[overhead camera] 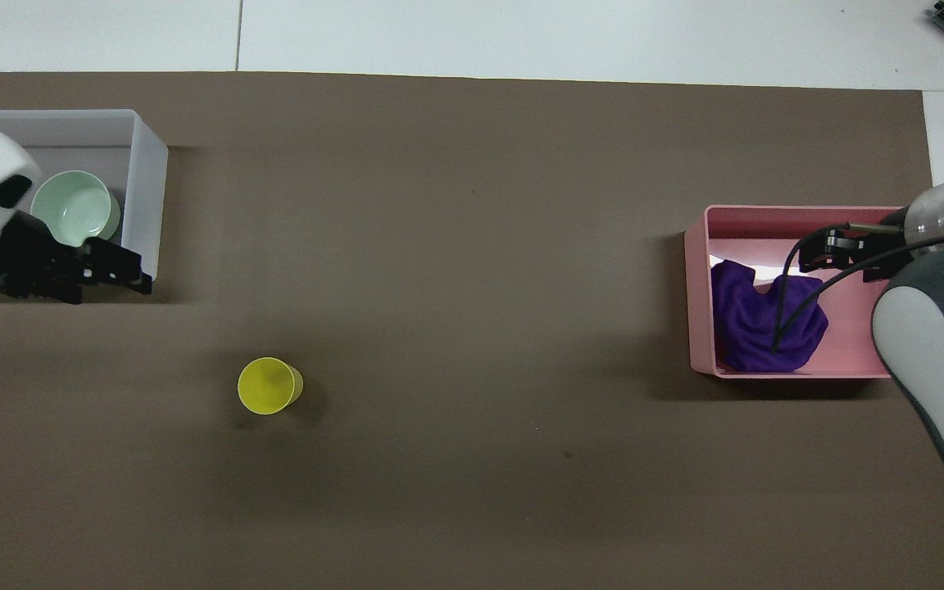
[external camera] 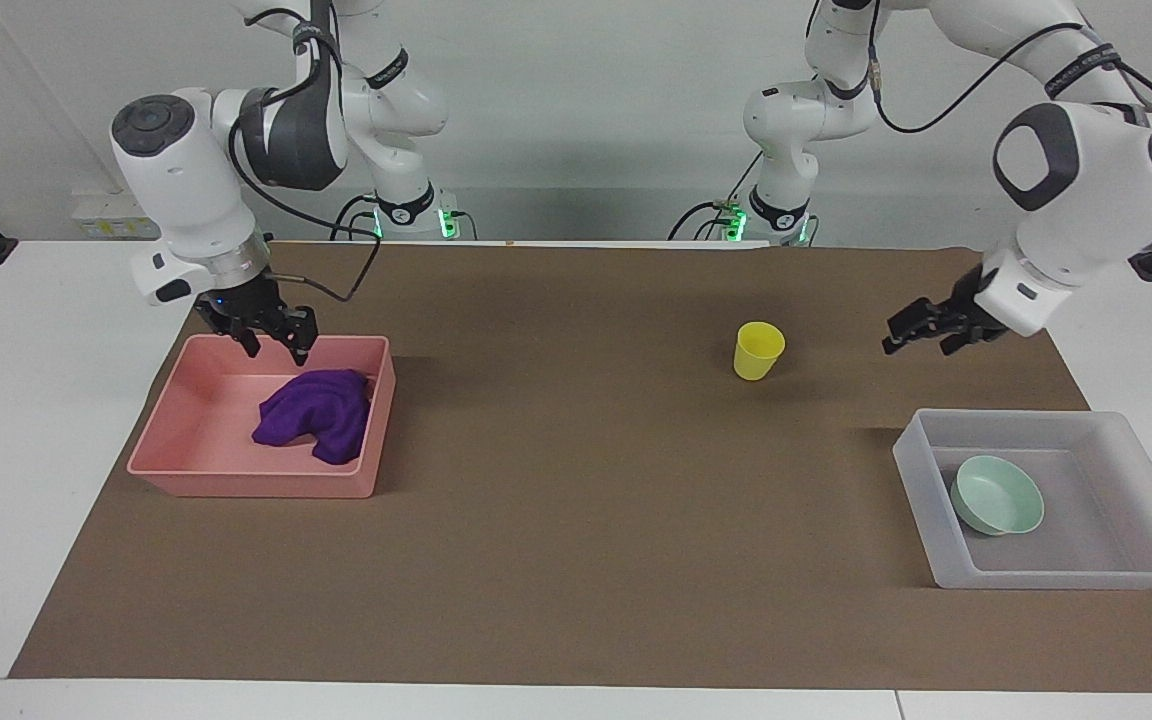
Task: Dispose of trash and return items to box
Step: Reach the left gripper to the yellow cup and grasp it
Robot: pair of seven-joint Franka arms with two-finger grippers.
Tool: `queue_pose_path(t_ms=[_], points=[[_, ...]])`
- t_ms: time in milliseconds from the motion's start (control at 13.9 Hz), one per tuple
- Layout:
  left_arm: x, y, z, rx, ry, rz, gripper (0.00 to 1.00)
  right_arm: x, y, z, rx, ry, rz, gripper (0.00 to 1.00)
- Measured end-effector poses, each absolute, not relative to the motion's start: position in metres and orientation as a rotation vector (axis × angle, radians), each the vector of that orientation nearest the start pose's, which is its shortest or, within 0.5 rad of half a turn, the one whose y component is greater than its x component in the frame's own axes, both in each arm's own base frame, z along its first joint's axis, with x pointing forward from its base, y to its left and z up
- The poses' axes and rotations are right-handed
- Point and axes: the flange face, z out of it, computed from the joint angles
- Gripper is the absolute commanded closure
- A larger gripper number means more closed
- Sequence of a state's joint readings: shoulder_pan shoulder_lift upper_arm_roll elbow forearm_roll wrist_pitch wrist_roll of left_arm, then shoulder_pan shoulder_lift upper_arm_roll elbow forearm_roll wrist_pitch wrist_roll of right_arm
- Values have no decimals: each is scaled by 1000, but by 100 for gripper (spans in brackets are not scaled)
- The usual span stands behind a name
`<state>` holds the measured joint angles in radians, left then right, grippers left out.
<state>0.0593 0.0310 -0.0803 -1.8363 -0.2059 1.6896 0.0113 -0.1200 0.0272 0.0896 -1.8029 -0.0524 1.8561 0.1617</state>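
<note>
a: where's the rag (external camera: 317, 427)?

b: lying crumpled in the pink tray (external camera: 179, 425), on its floor, toward the tray wall that faces the middle of the surface (external camera: 576, 560). nothing grips it.

a: and the right gripper (external camera: 274, 340)?

b: up in the air high over the tray's floor, beside the rag and clear of it. its fingers are spread apart and it carries nothing. in the overhead view it sits over the tray's floor (overhead camera: 843, 256), beside the rag (overhead camera: 759, 321).

a: the bowl (external camera: 998, 494)?

b: in the box (external camera: 1136, 470), upright on the floor, in the part toward the middle of the surface. from above it (overhead camera: 72, 208) shows near the box's wall (overhead camera: 147, 188) on that same side.

a: is the left gripper (external camera: 928, 332) on it?

b: no. it's raised over the brown mat between the cup (external camera: 759, 350) and the box, well apart from the bowl. fingers released, nothing between them. from above it (overhead camera: 118, 274) covers the box's corner nearest the robots, but the facing view shows it high and clear of the box.

a: the cup?

b: upright on the mat, open end up, by itself, toward the left arm's end of the surface and nearer to the robots than the box. the overhead view shows it (overhead camera: 268, 385) the same way, untouched and outside the box.

a: so what's in place?

b: rag in the pink tray, bowl in the box, cup not yet in the box.
</note>
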Motion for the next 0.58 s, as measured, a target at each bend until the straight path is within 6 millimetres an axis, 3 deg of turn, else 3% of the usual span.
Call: queue_pose_path(t_ms=[72, 216, 432, 504, 576], points=[[530, -50, 478, -3329, 2, 355, 0, 573, -19, 542, -3173, 281, -46, 0], [505, -79, 439, -3318, 22, 364, 0, 570, -12, 575, -3166, 269, -38, 0], [481, -102, 382, -3302, 32, 332, 0, 560, 6, 605, -3167, 263, -40, 0], [474, -109, 367, -3296, 23, 311, 22, 556, 8, 609, -3169, 262, -24, 0], [466, -117, 354, -3290, 18, 297, 74, 553, 9, 612, -3171, 260, -7, 0]])
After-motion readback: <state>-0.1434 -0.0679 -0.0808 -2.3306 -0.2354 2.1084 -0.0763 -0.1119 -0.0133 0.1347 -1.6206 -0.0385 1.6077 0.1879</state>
